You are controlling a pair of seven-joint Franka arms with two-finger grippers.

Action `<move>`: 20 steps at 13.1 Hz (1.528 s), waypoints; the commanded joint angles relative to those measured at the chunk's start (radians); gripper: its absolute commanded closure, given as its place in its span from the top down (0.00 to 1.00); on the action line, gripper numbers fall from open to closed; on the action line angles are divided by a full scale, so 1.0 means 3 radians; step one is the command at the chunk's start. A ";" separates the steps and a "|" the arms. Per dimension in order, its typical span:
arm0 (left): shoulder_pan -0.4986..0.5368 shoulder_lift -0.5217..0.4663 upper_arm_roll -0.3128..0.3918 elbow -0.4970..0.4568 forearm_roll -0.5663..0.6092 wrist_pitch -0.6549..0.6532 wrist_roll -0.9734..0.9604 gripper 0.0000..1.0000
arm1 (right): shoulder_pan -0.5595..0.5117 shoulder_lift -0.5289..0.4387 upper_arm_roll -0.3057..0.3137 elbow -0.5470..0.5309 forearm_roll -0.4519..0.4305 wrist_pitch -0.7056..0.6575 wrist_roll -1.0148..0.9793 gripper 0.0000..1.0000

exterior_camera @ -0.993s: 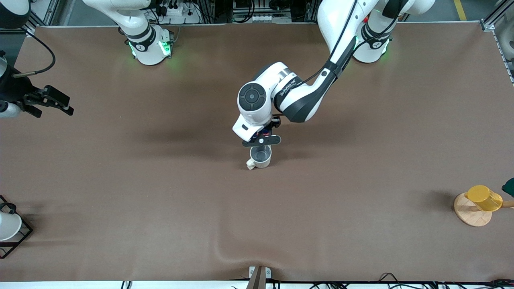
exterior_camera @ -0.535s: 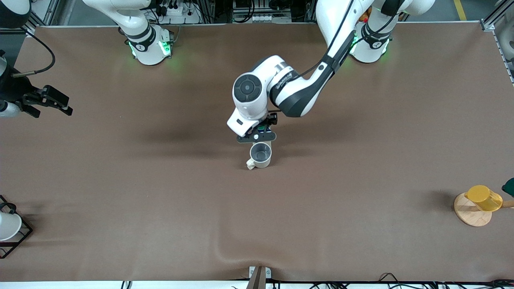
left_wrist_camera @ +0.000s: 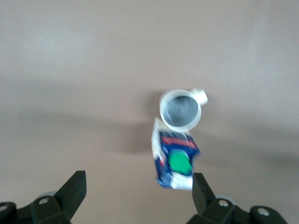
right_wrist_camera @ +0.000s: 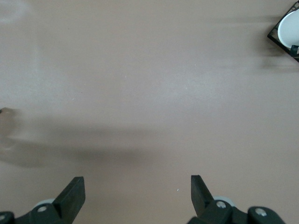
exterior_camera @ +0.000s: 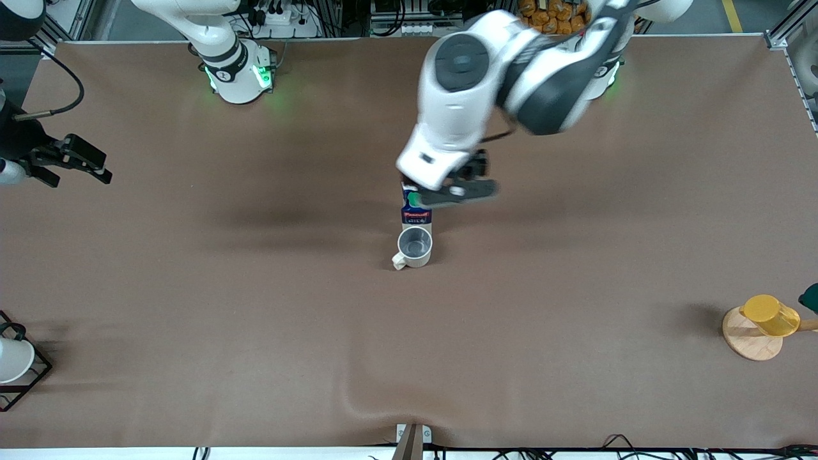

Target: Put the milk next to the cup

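The milk (exterior_camera: pixel 416 214), a dark blue carton with a green cap, stands upright on the table right beside the cup (exterior_camera: pixel 415 248), on the side farther from the front camera. The cup is beige with a grey inside and a side handle. Both show in the left wrist view: milk (left_wrist_camera: pixel 174 159), cup (left_wrist_camera: pixel 180 109). My left gripper (exterior_camera: pixel 455 191) is open and empty, raised above the milk. In its wrist view (left_wrist_camera: pixel 138 198) the jaws stand wide apart and clear of the carton. My right gripper (exterior_camera: pixel 77 160) is open and empty, waiting over the table's edge at the right arm's end.
A yellow cup (exterior_camera: pixel 770 314) hangs on a wooden mug stand with a round base near the left arm's end. A white cup in a black wire rack (exterior_camera: pixel 14 364) sits at the right arm's end, also in the right wrist view (right_wrist_camera: pixel 287 28).
My left gripper has let go of the milk and risen up and back toward its base. The milk now stands alone beside the cup. The right arm has barely moved.
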 commanded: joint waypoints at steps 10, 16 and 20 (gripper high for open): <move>0.1669 -0.1325 0.0349 -0.0763 0.0024 -0.0573 0.2411 1.00 | 0.0029 -0.0010 -0.0013 0.0039 -0.0059 -0.0073 0.0060 1.00; 0.1654 -0.1542 0.0498 -0.0775 -0.0021 -0.0910 0.2508 1.00 | 0.0034 -0.0010 -0.0008 0.0039 -0.0059 -0.0078 0.0065 1.00; 0.1649 -0.1536 0.0442 -0.0775 -0.0006 -0.0921 0.2393 1.00 | 0.0034 -0.0005 -0.0008 0.0039 -0.0059 -0.0073 0.0065 1.00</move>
